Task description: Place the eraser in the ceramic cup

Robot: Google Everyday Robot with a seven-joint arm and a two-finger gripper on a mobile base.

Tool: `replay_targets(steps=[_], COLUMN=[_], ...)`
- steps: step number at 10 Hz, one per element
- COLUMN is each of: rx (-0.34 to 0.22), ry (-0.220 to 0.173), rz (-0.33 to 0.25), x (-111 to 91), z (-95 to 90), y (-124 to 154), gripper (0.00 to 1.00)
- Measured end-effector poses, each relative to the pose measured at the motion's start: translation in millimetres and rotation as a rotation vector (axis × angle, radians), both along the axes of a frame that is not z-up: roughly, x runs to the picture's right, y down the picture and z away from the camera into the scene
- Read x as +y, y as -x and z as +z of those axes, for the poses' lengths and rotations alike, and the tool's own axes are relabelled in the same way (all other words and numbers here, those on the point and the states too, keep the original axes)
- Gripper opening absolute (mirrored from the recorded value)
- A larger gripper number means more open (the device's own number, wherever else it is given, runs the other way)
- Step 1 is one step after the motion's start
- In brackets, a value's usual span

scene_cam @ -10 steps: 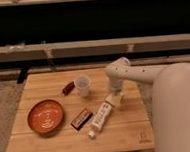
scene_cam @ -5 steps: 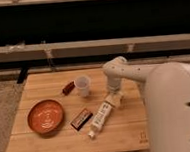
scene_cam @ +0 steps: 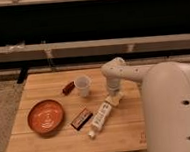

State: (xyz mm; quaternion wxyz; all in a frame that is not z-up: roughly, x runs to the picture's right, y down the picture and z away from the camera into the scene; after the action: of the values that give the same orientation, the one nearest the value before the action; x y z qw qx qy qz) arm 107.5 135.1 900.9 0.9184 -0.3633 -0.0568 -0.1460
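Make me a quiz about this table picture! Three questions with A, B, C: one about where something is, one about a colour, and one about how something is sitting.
1. Where is the robot's tool compared with the ceramic cup?
A. To its right, over the table, by the white bottle
B. To its left
C. Inside it

2. What colour is the bowl?
A. Blue
B. Orange
C. Green

3. How is the white bottle sitting?
A. Standing upright
B. Lying on its side
C. Hanging off the table

Answers:
1 A: the tool hangs right of the cup, at the bottle's far end.
2 B: the bowl is orange inside and out.
3 B: the bottle stretches flat along the wood.
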Motion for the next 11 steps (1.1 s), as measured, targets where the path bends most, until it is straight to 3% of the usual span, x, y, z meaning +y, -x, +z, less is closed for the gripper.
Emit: replay_targets(steps=[2,4,7,11], rx=[0.022,0.055,0.086,0.075], ry=[0.0,-0.02,-0.064,-0.131], rz=[0.003,-0.003,-0.022,-0.022], x=[4,-11,-52,-112], z=[-6.2,-19.9,-41.7,-58.2], y=[1,3,17,64], gripper=[0.14,0.0,0.0,0.0])
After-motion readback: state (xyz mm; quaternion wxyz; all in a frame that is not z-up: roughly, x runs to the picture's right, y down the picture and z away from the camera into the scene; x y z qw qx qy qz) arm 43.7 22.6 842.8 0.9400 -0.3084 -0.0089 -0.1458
